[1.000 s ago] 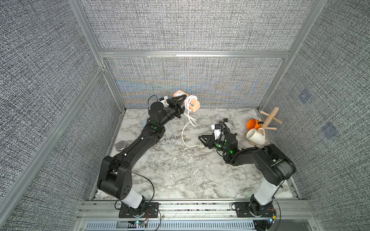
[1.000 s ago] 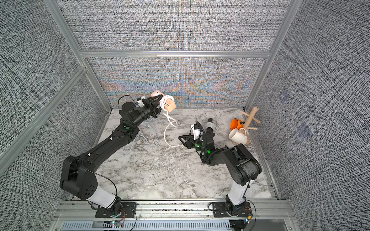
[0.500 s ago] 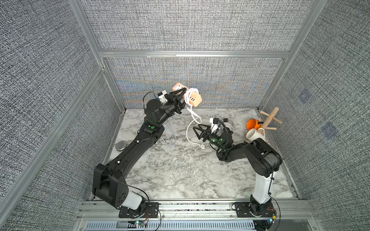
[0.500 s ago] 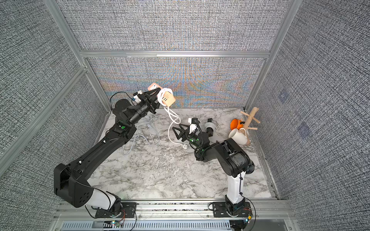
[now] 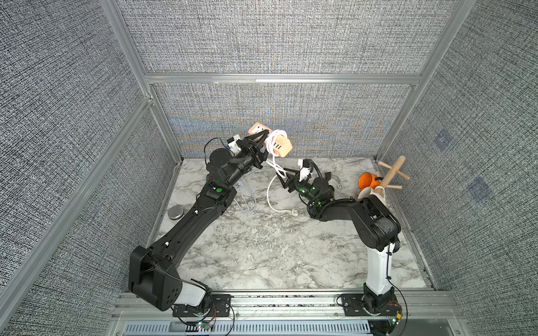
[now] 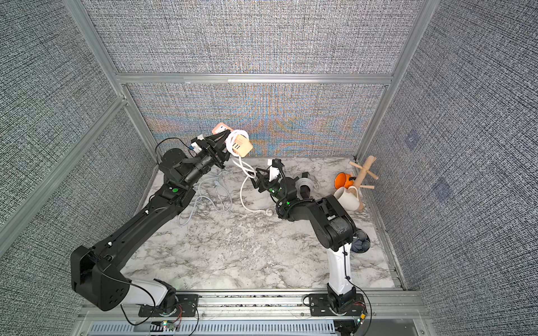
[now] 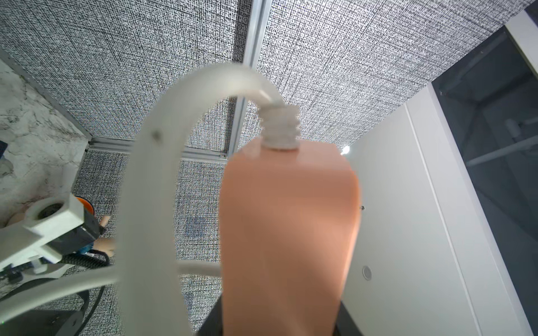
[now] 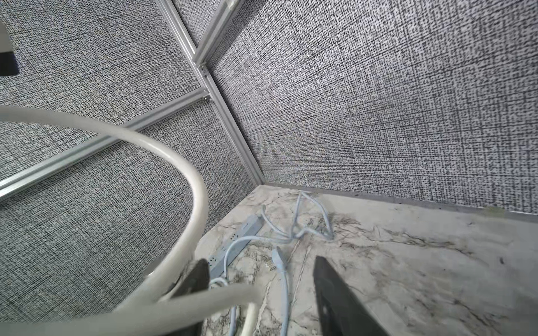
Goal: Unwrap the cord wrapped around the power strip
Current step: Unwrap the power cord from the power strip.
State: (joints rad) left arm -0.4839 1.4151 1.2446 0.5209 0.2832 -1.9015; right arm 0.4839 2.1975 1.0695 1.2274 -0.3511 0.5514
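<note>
The power strip hangs at upper centre in both top views, close to the back wall and well above the marble table. My left gripper is clamped across its body. Several turns of white cord are wound round it, and a loose length drops to the table, ending in the plug at mid-frame. My right gripper sits just below and right of the power strip, at that hanging length. In the left wrist view the power strip fills the lower centre, and the cord arches out of the ribbed collar at its top. In the right wrist view the cord sweeps across the left half and passes low between the fingers of the right gripper. The jaws stand apart, wider than the cord, so nothing is pinched yet. I judge the strip light, rigid and smooth-shelled, so it may twist in the clamp under a hard pull. The cord looks thick and springy and will hold its curl. I would take the loose length close to the last turn, never at the collar.
</note>
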